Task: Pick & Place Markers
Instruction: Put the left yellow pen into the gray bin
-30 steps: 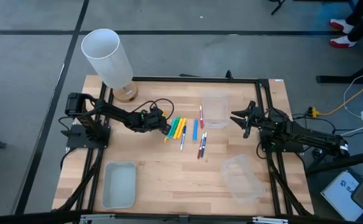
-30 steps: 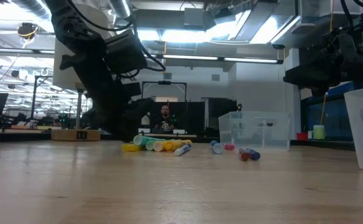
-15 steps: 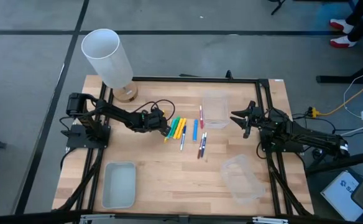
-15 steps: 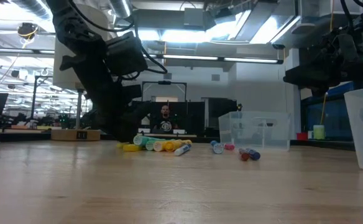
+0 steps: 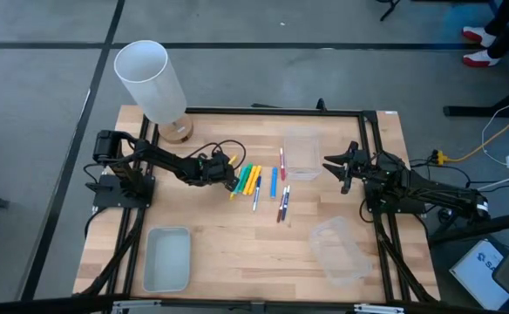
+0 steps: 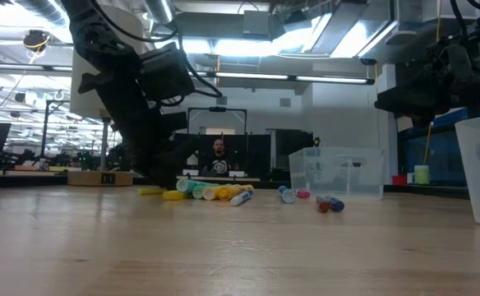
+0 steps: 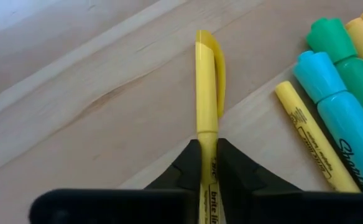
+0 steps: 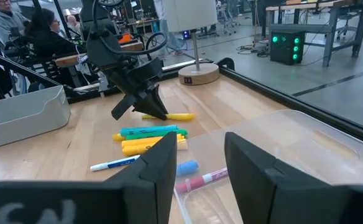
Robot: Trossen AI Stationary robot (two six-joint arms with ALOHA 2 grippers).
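Note:
Several markers lie in a loose row mid-table: yellow and green ones (image 5: 253,180), a blue one (image 5: 273,181), a pink one (image 5: 281,161) and darker ones (image 5: 283,205). My left gripper (image 5: 231,179) sits low at the row's left end, shut on a yellow marker (image 7: 206,87). That marker also shows in the low view as the yellow marker (image 6: 151,191), left of the pile (image 6: 211,192). My right gripper (image 5: 335,166) waits open, right of a clear tray. My left gripper pinches the yellow marker's printed barrel (image 7: 207,152) between its two fingers (image 7: 184,168), behind the cap. The fingers slant down from the table's left and lie along the marker. The capped end (image 7: 207,46) sticks out ahead, level and low over the wood; whether it rests there I cannot tell.
A clear tray (image 5: 302,155) stands just beyond the markers. A second clear container (image 5: 339,250) is near the right front. A grey tray (image 5: 167,259) sits front left. A white cylinder on a wooden base (image 5: 150,83) stands at the far left corner. A person (image 6: 217,156) sits beyond the table.
My left gripper has drawn back a little toward the table's left and has shut. The yellow marker sits a little apart, left of the other markers.

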